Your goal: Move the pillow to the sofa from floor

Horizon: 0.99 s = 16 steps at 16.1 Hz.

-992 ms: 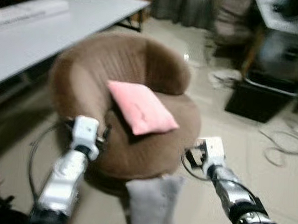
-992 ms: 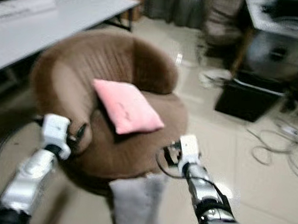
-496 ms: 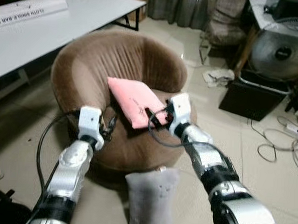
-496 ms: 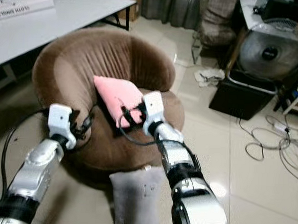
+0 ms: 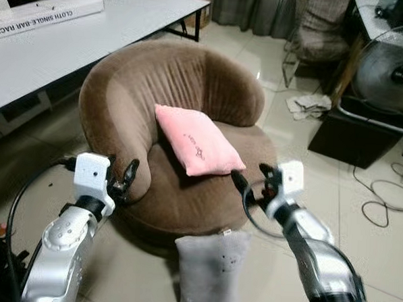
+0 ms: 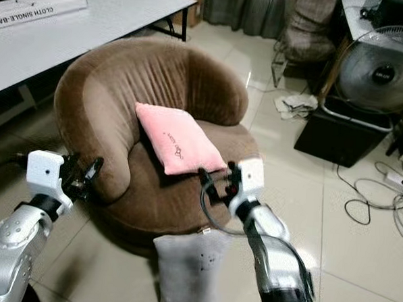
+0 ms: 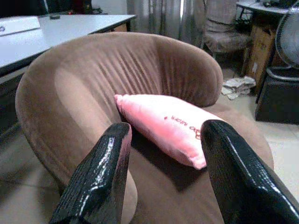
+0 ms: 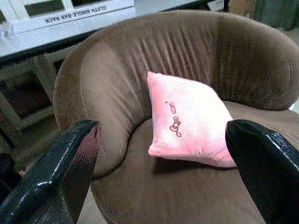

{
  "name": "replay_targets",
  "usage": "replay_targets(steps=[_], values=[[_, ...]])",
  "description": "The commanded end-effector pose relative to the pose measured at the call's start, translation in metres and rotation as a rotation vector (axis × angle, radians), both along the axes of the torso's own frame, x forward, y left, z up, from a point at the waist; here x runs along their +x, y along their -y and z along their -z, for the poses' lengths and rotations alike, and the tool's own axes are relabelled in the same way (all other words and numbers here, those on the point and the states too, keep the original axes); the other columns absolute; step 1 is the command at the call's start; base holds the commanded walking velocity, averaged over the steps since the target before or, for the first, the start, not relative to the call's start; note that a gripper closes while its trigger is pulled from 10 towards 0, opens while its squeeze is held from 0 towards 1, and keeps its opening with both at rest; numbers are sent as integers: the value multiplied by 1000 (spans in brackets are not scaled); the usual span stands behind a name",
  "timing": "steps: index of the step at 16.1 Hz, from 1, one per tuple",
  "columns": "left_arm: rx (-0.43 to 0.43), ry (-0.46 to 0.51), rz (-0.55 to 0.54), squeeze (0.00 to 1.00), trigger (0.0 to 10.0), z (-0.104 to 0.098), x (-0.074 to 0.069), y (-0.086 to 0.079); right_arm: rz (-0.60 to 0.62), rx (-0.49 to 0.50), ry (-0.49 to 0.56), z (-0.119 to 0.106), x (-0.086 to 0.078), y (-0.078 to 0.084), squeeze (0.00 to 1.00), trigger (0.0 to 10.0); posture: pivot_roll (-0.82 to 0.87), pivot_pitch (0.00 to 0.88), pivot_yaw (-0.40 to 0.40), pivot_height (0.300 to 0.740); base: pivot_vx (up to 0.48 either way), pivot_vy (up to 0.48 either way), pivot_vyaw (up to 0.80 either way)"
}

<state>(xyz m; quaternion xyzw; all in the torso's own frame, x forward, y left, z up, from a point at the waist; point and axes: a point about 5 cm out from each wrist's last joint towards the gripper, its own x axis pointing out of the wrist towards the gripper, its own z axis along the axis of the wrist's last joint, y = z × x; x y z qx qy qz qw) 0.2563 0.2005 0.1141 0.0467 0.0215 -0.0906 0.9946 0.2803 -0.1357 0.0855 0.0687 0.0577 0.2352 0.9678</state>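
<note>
A pink pillow (image 5: 196,140) with small dark lettering lies on the seat of a round brown sofa chair (image 5: 171,75), leaning toward its backrest. My left gripper (image 5: 124,179) is open beside the chair's left arm, holding nothing. My right gripper (image 5: 253,179) is open at the seat's front right edge, a short way from the pillow's lower corner, and empty. In the right wrist view the pillow (image 8: 189,120) sits between the spread black fingers (image 8: 60,170). The left wrist view looks at the pillow (image 7: 163,125) across the seat.
A grey pillow stands at the chair's front, between my arms. A white table (image 5: 65,35) with a long box lies at the left. A fan (image 5: 395,70), a black box (image 5: 358,135) and loose cables (image 5: 381,201) crowd the tiled floor at the right.
My right gripper has let go of the pillow and drawn back to the seat's front right edge. The pillow now rests on the seat. The left arm rose slightly leftward.
</note>
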Motion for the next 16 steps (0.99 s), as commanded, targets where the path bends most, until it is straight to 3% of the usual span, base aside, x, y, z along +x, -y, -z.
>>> replay_targets(steps=[1,5,8,12,16], values=[[4,18,4,0,10000,-11,-2,6,41,2,-2,-8,-7,5,0,10000,106,0,-2,740,0,0,0],[50,3,-28,0,10000,-12,3,5,167,54,-58,-12,-13,12,0,10000,97,0,17,740,0,0,0],[62,-13,-10,0,10000,-11,9,10,249,21,-110,-7,-13,15,0,10000,84,0,29,740,0,0,0],[43,-11,-14,0,10000,-9,19,15,255,-53,-158,1,-13,18,0,10000,74,0,22,740,0,0,0],[40,-40,-34,0,10000,1,14,16,200,-103,-156,2,-10,14,0,10000,86,0,-6,740,0,0,0]])
